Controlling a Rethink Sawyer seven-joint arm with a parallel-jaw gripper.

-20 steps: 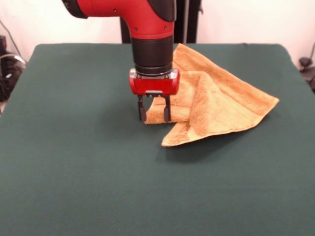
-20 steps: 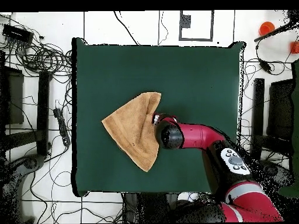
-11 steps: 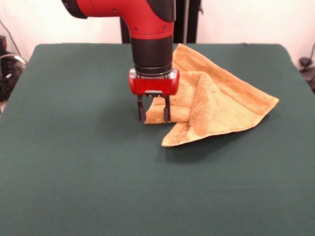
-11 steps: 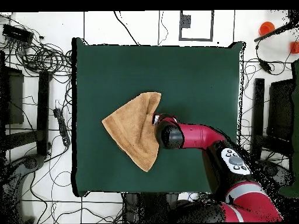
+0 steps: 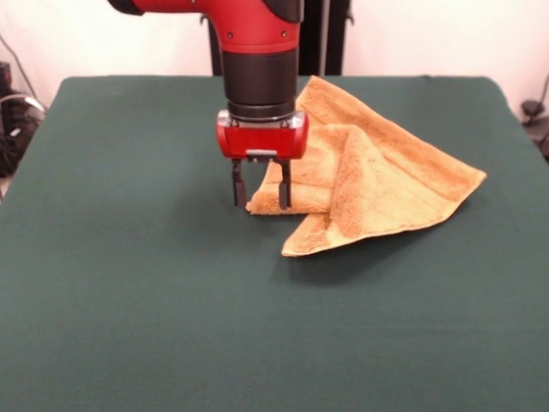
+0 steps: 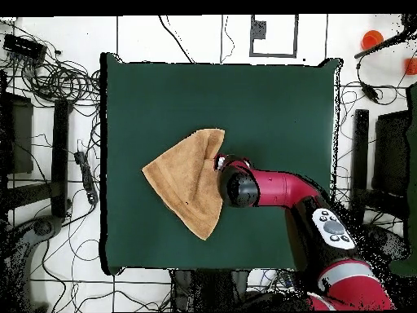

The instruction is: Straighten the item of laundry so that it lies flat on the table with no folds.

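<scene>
The golden-tan towel (image 5: 377, 176) lies folded over on itself in a rough triangle on the dark green table (image 5: 129, 283), right of centre in the front view. A thick folded flap ends in a corner at its left side. My gripper (image 5: 260, 196) hangs straight down at that corner, its tips close to the table. The fingers (image 5: 238, 184) are apart, one left of the corner and one in front of the towel's edge. In the overhead view the towel (image 6: 186, 183) lies left of centre on the table (image 6: 269, 98), and the arm's wrist hides the gripper (image 6: 222, 163).
The red and black arm (image 6: 281, 191) reaches in from the table's lower right in the overhead view. Cables and equipment (image 6: 57, 77) lie on the floor around the table. Black posts (image 5: 330, 34) stand behind the far edge in the front view.
</scene>
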